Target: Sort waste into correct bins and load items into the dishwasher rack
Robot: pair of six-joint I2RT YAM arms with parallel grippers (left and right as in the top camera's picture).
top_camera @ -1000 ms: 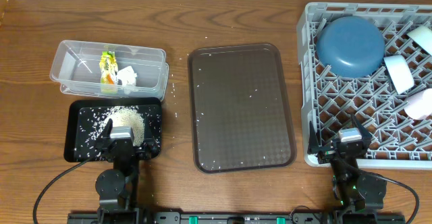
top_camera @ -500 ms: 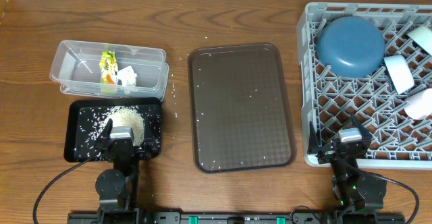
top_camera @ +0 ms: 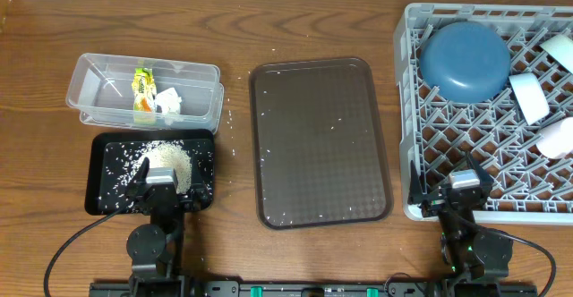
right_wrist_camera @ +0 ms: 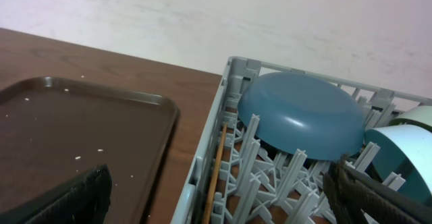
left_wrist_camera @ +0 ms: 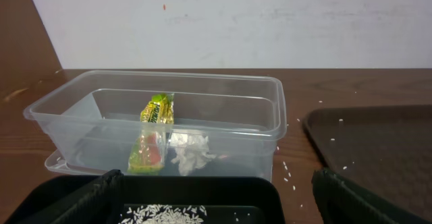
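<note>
The clear tub (top_camera: 98,75) holds the yellow-green wrapper (top_camera: 142,89) and the white paper scrap (top_camera: 170,100); the left wrist view shows the tub (left_wrist_camera: 260,116), wrapper (left_wrist_camera: 154,129) and scrap (left_wrist_camera: 190,154). The black tray (top_camera: 98,190) holds a heap of rice (top_camera: 170,161). The grey rack (top_camera: 407,109) holds the dark-blue dish (top_camera: 466,60), pale bowls (top_camera: 528,96) and a pinkish cup (top_camera: 560,139). The wooden stick (right_wrist_camera: 217,170) lies along the rack's left wall. My left gripper (top_camera: 161,190) is open over the black tray's near end. My right gripper (top_camera: 466,190) is open at the rack's near edge.
The brown serving tray (top_camera: 320,140) lies between the bins and the rack, with a few rice grains on it. Loose grains (top_camera: 228,118) dot the wood between the tub and the brown tray. A white wall stands behind the table.
</note>
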